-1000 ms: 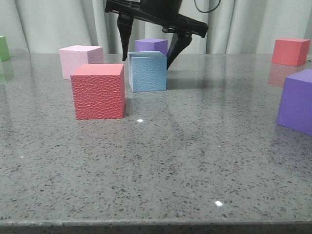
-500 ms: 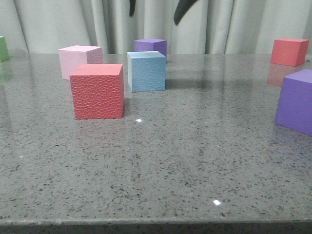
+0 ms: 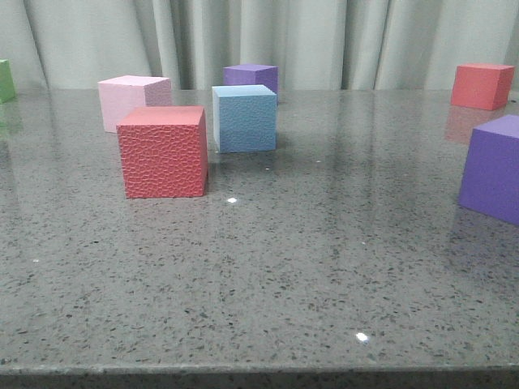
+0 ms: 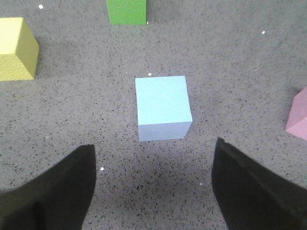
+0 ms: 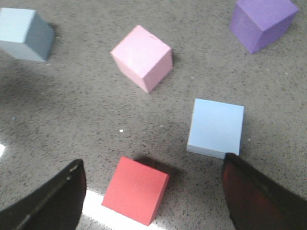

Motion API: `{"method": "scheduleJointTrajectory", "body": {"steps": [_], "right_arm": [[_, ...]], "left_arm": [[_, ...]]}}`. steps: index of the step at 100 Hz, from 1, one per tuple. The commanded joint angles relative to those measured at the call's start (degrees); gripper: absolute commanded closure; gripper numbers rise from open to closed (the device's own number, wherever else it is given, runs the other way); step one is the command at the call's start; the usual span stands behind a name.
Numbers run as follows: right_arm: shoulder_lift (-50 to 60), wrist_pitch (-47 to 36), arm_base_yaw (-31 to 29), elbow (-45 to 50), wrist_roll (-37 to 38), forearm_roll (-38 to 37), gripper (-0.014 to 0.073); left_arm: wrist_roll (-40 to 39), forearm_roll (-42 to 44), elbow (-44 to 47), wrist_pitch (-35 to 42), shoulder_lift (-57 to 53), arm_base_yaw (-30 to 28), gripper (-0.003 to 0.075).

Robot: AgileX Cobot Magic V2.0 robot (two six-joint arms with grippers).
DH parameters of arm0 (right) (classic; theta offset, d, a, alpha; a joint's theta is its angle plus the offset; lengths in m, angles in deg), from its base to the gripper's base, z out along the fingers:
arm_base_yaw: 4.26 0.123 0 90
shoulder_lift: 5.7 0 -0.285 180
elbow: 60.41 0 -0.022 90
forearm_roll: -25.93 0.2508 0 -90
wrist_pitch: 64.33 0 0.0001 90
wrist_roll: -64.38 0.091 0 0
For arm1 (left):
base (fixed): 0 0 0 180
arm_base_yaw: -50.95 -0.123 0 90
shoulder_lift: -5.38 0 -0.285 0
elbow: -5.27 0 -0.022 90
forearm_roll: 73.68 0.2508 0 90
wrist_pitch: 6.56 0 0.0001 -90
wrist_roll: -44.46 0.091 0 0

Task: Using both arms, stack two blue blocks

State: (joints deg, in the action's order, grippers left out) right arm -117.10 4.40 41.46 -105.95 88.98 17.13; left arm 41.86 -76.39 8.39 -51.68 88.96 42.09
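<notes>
One pebbled blue block (image 3: pixel 244 118) rests on the grey table behind the red cube (image 3: pixel 162 151); no gripper shows in the front view. In the right wrist view this blue block (image 5: pixel 216 127) lies just beyond one fingertip of my right gripper (image 5: pixel 152 163), which hangs open high above the table. A second blue block (image 5: pixel 26 33) sits far off at that view's corner. My left gripper (image 4: pixel 153 146) is open above bare table, with a blue block (image 4: pixel 163 106) a little ahead of its fingers. Both blocks stand apart on the table, neither held.
A pink cube (image 3: pixel 134 100) and a purple cube (image 3: pixel 251 76) flank the blue block. A second red cube (image 3: pixel 482 85) and a purple one (image 3: pixel 492 168) are at the right, a green cube (image 3: pixel 6 79) far left. The left wrist view shows a yellow cube (image 4: pixel 17 48) and a green cube (image 4: pixel 126 11).
The gripper that straddled the blue block a second ago has risen out of the front view. The block stays on the table where it was.
</notes>
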Motion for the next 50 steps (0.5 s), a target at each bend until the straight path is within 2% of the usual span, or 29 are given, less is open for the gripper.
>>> {"method": "scheduleJointTrajectory", "body": {"steps": [1, 31, 50], "right_arm": [[5.9, -4.48, 0.59, 1.75, 0.3, -2.91, 0.0015], [21.06, -16.9, 0.65, 22.66, 1.74, -2.91, 0.0015], [29.3, -21.09, 0.65, 34.64, 1.74, -2.91, 0.0015]], "left_arm": [[-0.4, -0.61, -4.82, 0.58, 2.33, -0.13, 0.0236], [-0.4, -2.14, -12.06, -0.32, 11.06, -0.13, 0.0236], [2.17, -2.82, -15.03, -0.32, 15.47, -0.13, 0.0213]]}}
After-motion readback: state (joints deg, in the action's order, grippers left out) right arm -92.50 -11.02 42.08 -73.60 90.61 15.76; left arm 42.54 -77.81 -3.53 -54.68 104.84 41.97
